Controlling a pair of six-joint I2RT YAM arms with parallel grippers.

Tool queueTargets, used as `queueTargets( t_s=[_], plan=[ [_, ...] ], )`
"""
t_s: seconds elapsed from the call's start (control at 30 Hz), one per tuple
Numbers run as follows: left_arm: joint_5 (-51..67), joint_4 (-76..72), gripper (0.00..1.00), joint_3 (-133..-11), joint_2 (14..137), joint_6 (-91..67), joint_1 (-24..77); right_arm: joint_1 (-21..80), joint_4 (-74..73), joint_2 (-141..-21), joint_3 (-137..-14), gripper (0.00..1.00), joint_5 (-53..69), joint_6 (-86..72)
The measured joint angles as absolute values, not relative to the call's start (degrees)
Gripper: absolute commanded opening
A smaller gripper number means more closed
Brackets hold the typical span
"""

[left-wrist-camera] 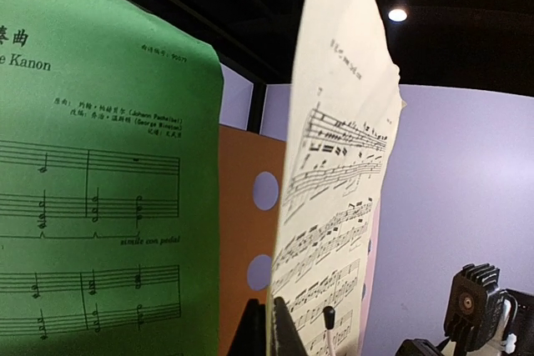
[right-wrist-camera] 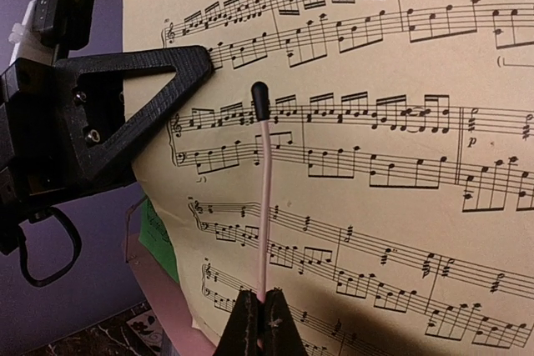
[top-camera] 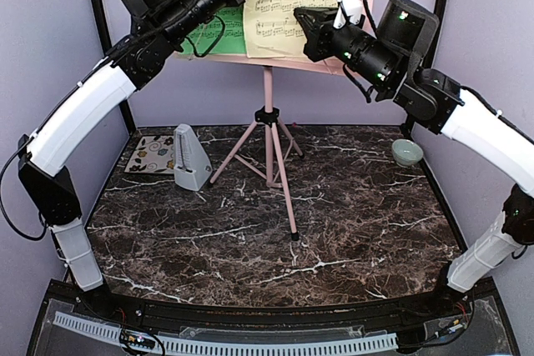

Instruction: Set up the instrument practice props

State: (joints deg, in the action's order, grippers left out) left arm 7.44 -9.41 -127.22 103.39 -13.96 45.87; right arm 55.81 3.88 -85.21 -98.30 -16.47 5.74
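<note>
Left hand pinches the edge of the pale-yellow page on the pink music stand, right hand clamps the retaining wire: we should hold wire clear, square page beside green page, then lower wire gently.

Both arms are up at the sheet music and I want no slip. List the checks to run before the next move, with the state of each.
1. The pale-yellow page is on the pink music stand: ok.
2. The left gripper is shut on that page's left edge: ok.
3. The right gripper is shut on the retainer wire, which crosses the page: ok.
4. The page lies flat: not ok, its edge curls forward.
5. The green page sits beside it: ok.
6. The metronome stands upright, apart from the stand: ok.
</note>
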Motion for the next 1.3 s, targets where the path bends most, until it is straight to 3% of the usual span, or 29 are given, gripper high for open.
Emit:
queueTargets(
  t_s=[1.3],
  plan=[
    [20.7,-1.8,0.00,-140.2,111.2,0.3,45.9,53.3,5.2,-83.1,-95.2,0.00,-11.0,6.7]
  ],
)
